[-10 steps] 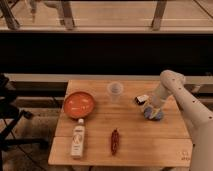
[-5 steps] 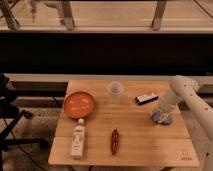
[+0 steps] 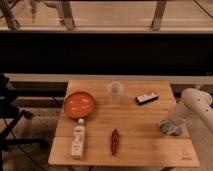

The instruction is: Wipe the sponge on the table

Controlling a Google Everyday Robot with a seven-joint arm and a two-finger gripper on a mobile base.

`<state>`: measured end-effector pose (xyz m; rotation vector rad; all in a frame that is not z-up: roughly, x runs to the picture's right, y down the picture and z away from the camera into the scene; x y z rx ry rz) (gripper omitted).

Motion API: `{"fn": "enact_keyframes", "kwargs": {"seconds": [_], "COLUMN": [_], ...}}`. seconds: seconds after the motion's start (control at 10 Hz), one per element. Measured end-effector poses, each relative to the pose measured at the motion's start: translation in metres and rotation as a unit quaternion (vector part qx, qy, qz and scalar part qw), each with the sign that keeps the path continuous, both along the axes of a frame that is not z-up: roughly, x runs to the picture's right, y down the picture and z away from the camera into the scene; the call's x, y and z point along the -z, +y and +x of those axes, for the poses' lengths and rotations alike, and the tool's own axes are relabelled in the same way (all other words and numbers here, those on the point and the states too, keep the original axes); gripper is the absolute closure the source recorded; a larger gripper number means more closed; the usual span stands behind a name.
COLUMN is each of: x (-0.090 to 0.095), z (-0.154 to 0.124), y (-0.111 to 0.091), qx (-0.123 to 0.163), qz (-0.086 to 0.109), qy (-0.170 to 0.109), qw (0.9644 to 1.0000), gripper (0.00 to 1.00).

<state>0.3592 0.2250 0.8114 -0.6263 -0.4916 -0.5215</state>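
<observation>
The table (image 3: pixel 135 120) fills the lower middle of the frame, its light planks running left to right, with a small mark (image 3: pixel 186 156) at its lower right corner. The white arm (image 3: pixel 194 106) comes in from the right edge and slopes down and leftward onto the right side of the table.

On the left half sits the orange plate (image 3: pixel 79 104). Below it a white bottle (image 3: pixel 78 141) lies on its side near the front edge. A black-and-white bar (image 3: pixel 147 98) lies right of centre toward the back, a clear cup (image 3: pixel 115 90) stands at the back middle, and a small red thing (image 3: pixel 114 141) lies at the front middle. All of these are well apart from the arm.

The sponge (image 3: pixel 173 131) is a pale blue patch on the table at the right of the frame, close to the right edge and below the bar. It moves with the hand over the wood, as the task wants. With the arm pressed down at that spot, I judge this to be a wiping stroke under way. The planks show no streak or wet trace, so what has been covered and what is left cannot be read from this view.

The hand (image 3: pixel 168 125) is at the arm's low end, right on top of the sponge and seemingly touching it. It is closed and gripping the sponge, though the two run together here.
</observation>
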Motion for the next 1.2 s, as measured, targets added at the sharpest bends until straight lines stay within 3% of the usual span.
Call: {"fn": "enact_keyframes", "kwargs": {"seconds": [0.3,0.5,0.8,1.2], "x": [0.034,0.05,0.065,0.093], "z": [0.003,0.003,-0.006,-0.034], "y": [0.035,0.054,0.082,0.108], "qx": [0.03,0.047,0.065,0.09], "qz": [0.018,0.016,0.001,0.004], "qy": [0.037,0.055,0.049,0.027], "qw": [0.9987,0.9973,0.9967,0.9956], "gripper": [1.0,1.0,1.0,1.0]}}
